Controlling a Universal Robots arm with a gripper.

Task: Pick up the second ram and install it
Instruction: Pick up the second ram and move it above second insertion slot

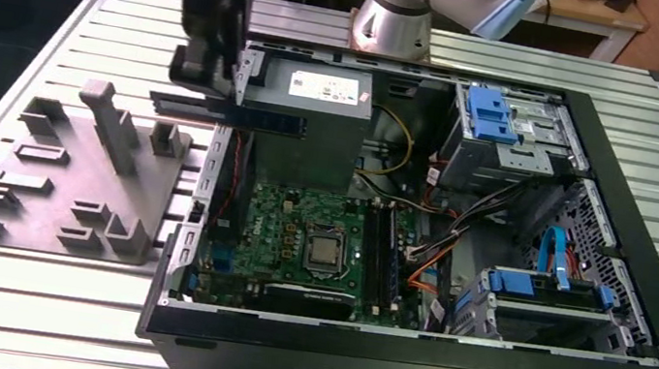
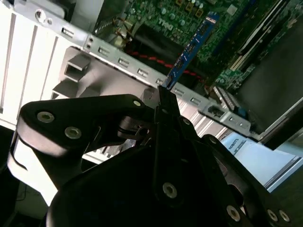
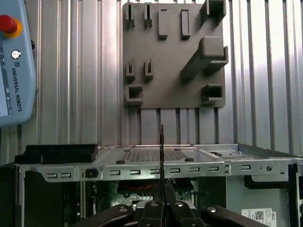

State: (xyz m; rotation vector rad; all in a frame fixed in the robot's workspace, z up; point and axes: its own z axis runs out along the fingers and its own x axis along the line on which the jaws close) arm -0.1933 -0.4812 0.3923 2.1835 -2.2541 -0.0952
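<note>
The second ram [image 1: 263, 121] is a thin dark strip hanging level above the open computer case's rear wall, between the grey fixture [image 1: 54, 192] and the power supply [image 1: 316, 94]. My gripper [image 1: 215, 89] is shut on it from above. In the second wrist view, the ram [image 2: 191, 47] juts out from my shut gripper [image 2: 163, 101] toward the green motherboard [image 2: 156, 19]. In the first wrist view, the ram [image 3: 161, 151] appears edge-on as a thin dark line rising from my gripper [image 3: 163, 201]. The long black memory slots [image 1: 378, 251] lie beside the processor socket [image 1: 323, 250].
The black case [image 1: 623, 317] lies open on the slatted metal table [image 1: 61, 321], with blue-latched drive bays [image 1: 496, 116] and cables at the exterior view's right. The grey fixture [image 3: 175, 56] has several upright blocks. A pendant with a red button [image 3: 14, 61] lies on the table.
</note>
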